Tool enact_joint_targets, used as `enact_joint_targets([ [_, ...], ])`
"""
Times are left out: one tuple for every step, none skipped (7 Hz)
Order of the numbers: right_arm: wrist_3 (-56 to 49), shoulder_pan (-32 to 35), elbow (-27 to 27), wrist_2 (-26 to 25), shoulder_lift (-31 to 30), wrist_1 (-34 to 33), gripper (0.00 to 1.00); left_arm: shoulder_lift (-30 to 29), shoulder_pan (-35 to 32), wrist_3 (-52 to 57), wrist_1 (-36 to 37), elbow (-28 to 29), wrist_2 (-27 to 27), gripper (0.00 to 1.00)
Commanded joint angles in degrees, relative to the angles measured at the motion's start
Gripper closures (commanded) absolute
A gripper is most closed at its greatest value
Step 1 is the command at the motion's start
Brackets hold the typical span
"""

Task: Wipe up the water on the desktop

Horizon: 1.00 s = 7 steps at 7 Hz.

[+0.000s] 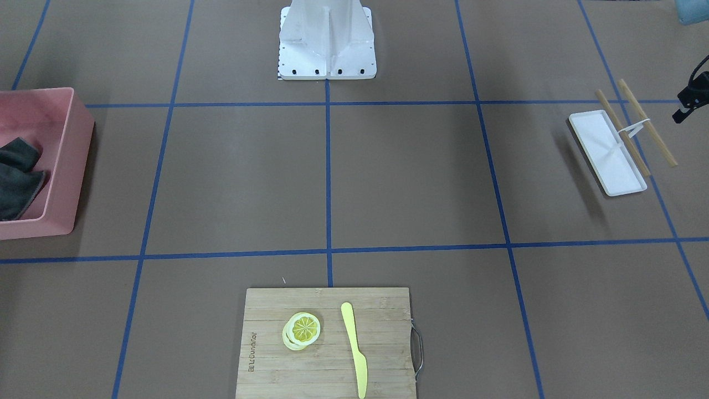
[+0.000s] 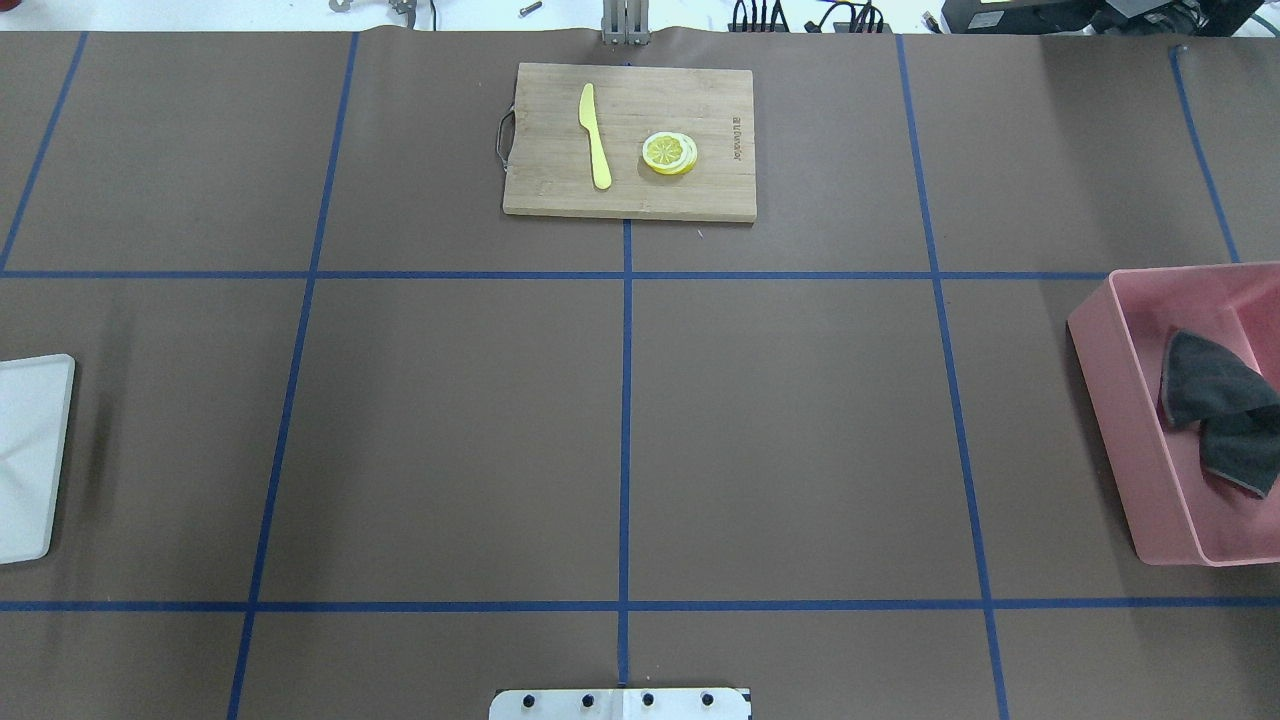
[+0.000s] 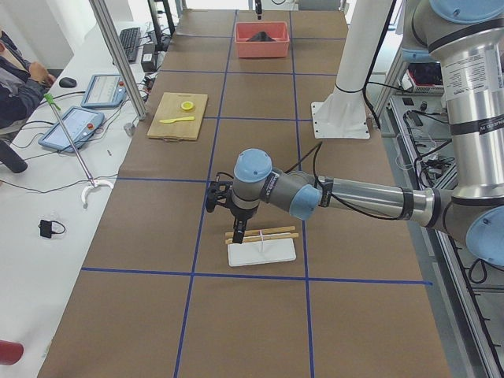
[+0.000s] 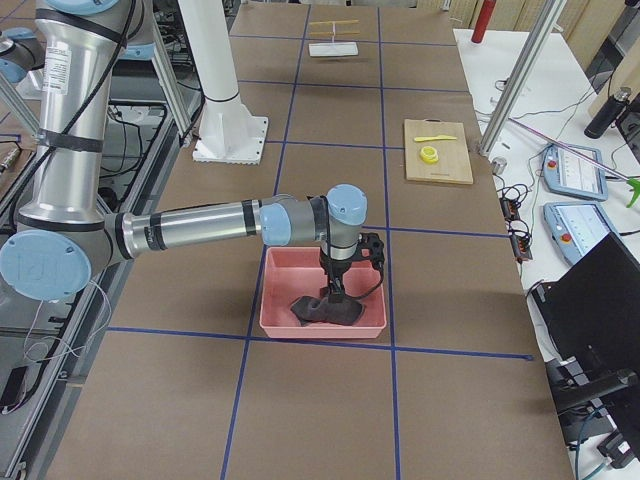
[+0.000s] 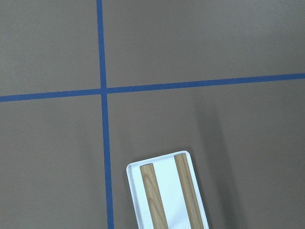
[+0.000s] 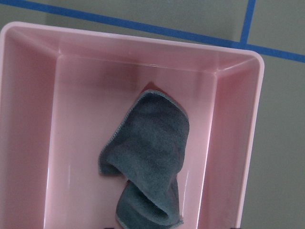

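Note:
The desktop [image 2: 800,430] is a brown tabletop with blue tape lines; I see no water on it. A dark grey cloth [image 6: 152,157] lies crumpled in a pink bin [image 2: 1105,400] at the robot's right. In the exterior right view my right gripper [image 4: 335,292] hangs above the bin, over the cloth [image 4: 325,310]; I cannot tell if it is open or shut. My left gripper [image 3: 236,236] hovers by a white tray [image 3: 261,252] with two wooden sticks [image 5: 152,195]. Only its dark edge shows in the front view [image 1: 689,97], and its state is unclear.
A bamboo cutting board [image 2: 700,100] with a yellow knife [image 2: 596,135] and lemon slices [image 2: 669,152] lies at the far middle edge. The white robot base [image 1: 327,44] stands at the near middle. The white tray [image 1: 604,152] is on the robot's left.

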Motion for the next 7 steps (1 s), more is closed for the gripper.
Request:
enact_joint_targets([
  [0.1,0.2,-1.5,0.5,0.0,1.9,0.00,0.5,-0.6,7.8,2.5,1.5,-2.5,0.02],
  [-0.5,0.3,-1.7,0.4,0.0,1.9,0.00,0.2,-2.5,12.0,7.4,1.7,-2.1,0.02],
  [-0.5,0.8,-1.7,0.4,0.1,1.9,0.00,-0.3,-5.2,13.4,9.8,3.6,-1.8,0.02],
  [-0.6,1.0,-1.7,0.2,0.1,1.9,0.00,-0.3,-5.9,18.6,10.2,4.9,-1.8,0.02],
  [-0.7,2.3,-2.0,-0.9,-0.1,1.9,0.00,-0.3,-7.2,21.2,10.1,6.2,0.1,0.02],
  [-0.8,4.0,-1.7,-1.0,0.0,1.9,0.00,-0.2,-7.3,23.7,10.3,6.3,5.1,0.02],
  [-0.7,4.0,-1.8,-1.0,-0.1,2.0,0.00,-0.1,-7.3,23.4,10.3,7.1,4.8,0.02],
])
